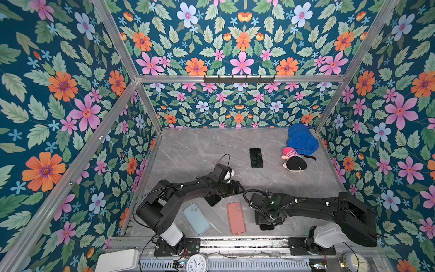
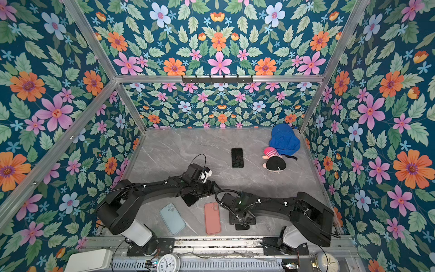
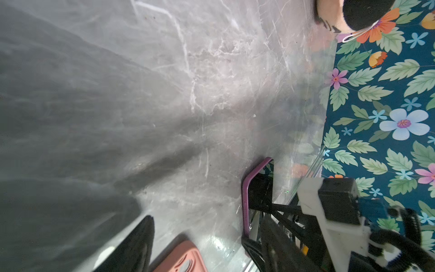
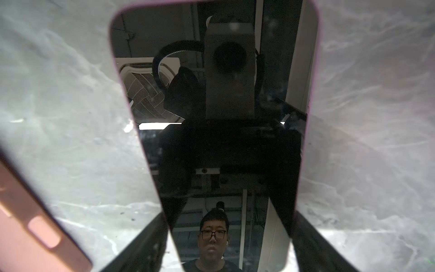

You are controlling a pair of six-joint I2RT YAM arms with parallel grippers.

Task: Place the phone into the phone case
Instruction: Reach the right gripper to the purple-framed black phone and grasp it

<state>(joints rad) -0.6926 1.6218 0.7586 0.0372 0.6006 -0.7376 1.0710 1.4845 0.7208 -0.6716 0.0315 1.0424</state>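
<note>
- Top views first: in both top views the right end effector sits low over a phone at the near edge of the surface, just beside a salmon case. A blue case lies further left. The left end effector hovers mid-surface, with a dark slab under its arm. A bare black phone lies well apart, near a plush toy.
- Left wrist: the phone has a purple frame running along its rim, and the right arm is on it. The left jaws look spread, with nothing between them.
- Right wrist: the phone is screen up with the purple rim round its far corners. Both fingers are pressed against the long edges, so I'd call it clamped on the phone.
- My guess: this phone's still bare. The near corners are hidden, and what's left is getting it into a case. Can't tell whether the salmon and blue ones are empty.
</note>
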